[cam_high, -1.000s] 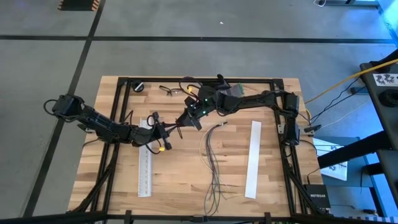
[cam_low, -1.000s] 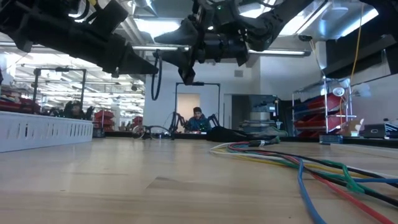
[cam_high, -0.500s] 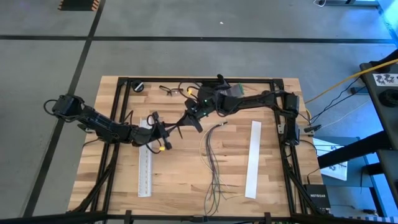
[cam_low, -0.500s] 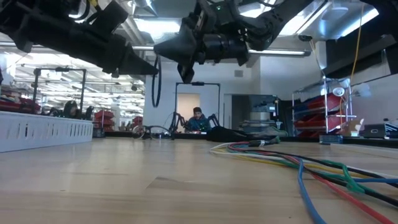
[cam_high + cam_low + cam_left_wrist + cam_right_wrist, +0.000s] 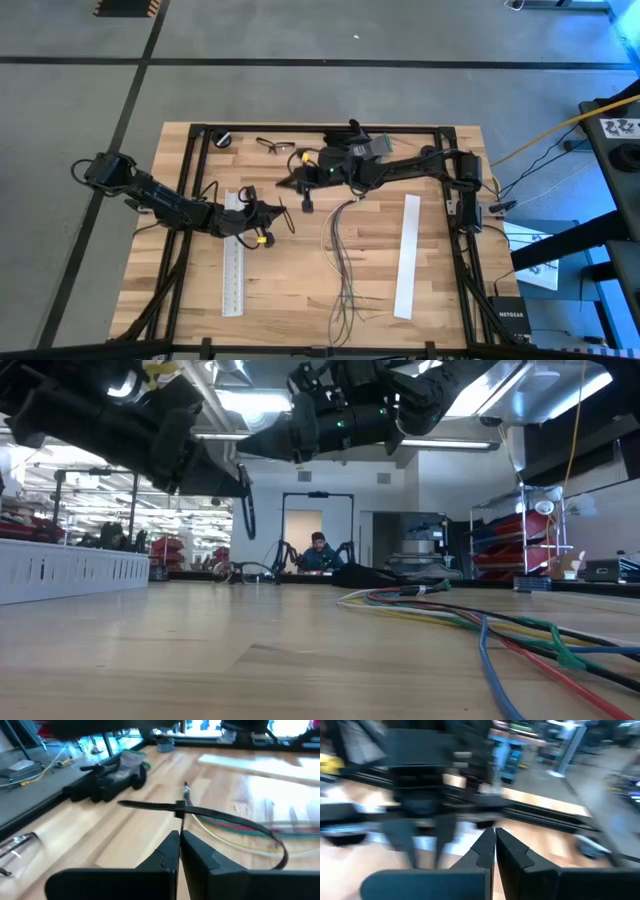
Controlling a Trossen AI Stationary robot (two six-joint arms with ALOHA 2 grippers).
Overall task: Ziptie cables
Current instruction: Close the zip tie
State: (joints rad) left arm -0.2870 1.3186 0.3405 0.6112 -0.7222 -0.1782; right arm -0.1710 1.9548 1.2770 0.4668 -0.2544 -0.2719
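Cables (image 5: 342,258) lie splayed just below the right pincer (image 5: 287,181), its fingers pressed together, gripping nothing.

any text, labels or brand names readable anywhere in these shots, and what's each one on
"NETGEAR": white letters on the black box by the table's lower right corner in the high view.
Black-and-white marker patterns on a sheet at the right edge, high view: no words to read.
White strip with markings on the table's left: too small to read.
Signs in the room behind, low view: too blurred to read.
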